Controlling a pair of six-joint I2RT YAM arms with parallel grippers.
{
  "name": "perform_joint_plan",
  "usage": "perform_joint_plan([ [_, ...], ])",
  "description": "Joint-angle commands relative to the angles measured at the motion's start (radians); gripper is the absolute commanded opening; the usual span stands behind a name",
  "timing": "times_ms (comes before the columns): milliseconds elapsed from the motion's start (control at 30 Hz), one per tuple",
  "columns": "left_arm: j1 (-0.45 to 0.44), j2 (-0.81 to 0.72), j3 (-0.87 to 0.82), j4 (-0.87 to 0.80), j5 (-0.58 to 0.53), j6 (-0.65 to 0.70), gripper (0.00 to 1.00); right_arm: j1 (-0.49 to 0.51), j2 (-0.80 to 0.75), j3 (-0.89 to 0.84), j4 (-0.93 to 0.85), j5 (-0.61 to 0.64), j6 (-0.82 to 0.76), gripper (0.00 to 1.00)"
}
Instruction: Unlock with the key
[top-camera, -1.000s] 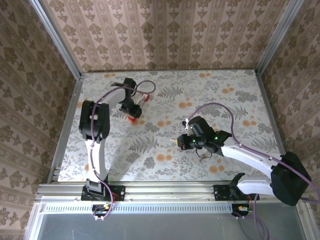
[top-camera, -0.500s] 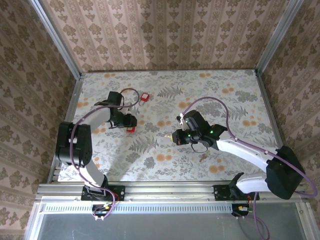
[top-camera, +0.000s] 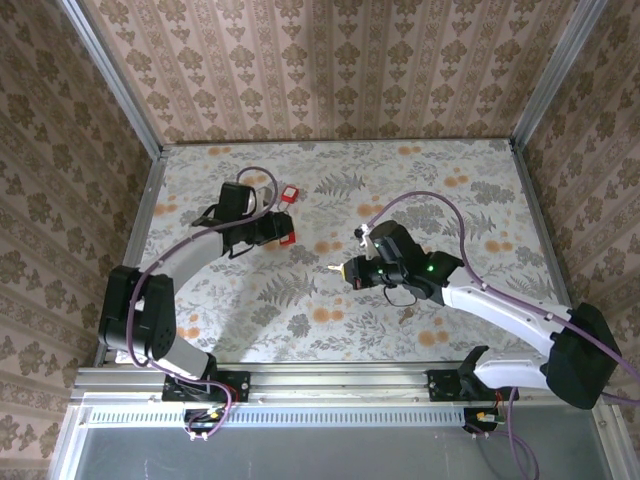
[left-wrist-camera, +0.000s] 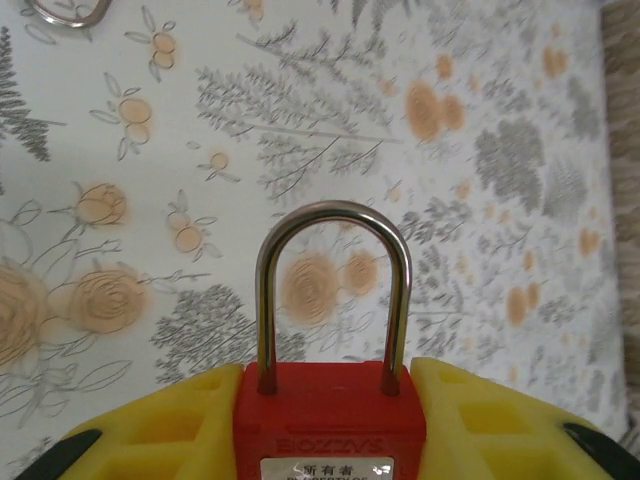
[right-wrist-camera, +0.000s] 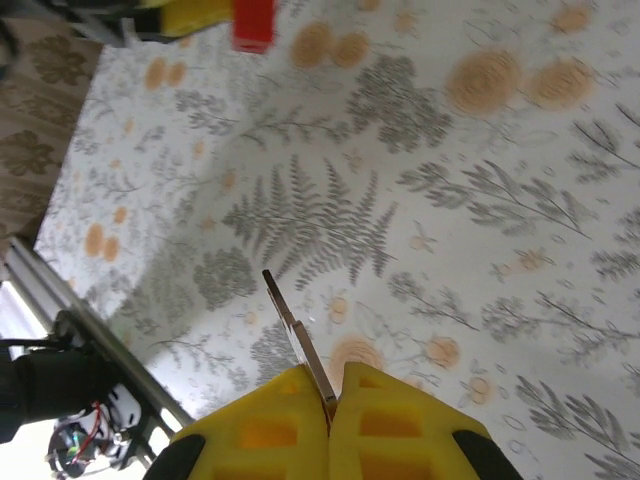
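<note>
Red padlock (left-wrist-camera: 330, 412) is clamped between left gripper (top-camera: 273, 230) fingers, shackle projecting forward; key (right-wrist-camera: 297, 338) is pinched in right gripper (right-wrist-camera: 335, 405), blade protruding, held well apart from padlock.

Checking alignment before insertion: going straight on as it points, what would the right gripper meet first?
Probably the table: the key in the right gripper points left, and the red padlock held by the left gripper sits off that line. Height unclear.
</note>
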Motion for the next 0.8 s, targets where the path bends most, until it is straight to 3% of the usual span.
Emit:
perform_joint_plan([
  [0, -0.019, -0.014, -0.041, 0.264, 0.076, -0.231, 0.02, 0.038, -0.090, -0.016, 0.059, 0.041, -0.041, 0.00],
  [133, -0.066, -0.044, -0.092, 0.422, 0.059, -0.405, 0.00, 0.044, -0.145, -0.145, 0.244, 0.061, -0.008, 0.00],
  [233, -0.079, -0.079, -0.182, 0.571, 0.035, -0.558, 0.00, 0.077, -0.099, -0.094, 0.276, 0.040, -0.041, 0.00],
  [333, -0.082, -0.091, -0.248, 0.647, -0.008, -0.672, 0.00, 0.162, -0.069, -0.021, 0.233, 0.124, -0.138, 0.00],
  [433, -0.094, -0.083, -0.307, 0.779, -0.028, -0.785, 0.00, 0.182, -0.048, -0.031, 0.301, 0.138, -0.151, 0.00],
  [600, -0.110, -0.070, -0.401, 0.932, -0.091, -0.898, 0.00, 0.197, 0.004, -0.033, 0.375, 0.137, -0.150, 0.00],
  [767, -0.108, -0.037, -0.449, 1.095, -0.113, -1.001, 0.00, 0.203, 0.030, -0.035, 0.363, 0.216, -0.166, 0.00],
])
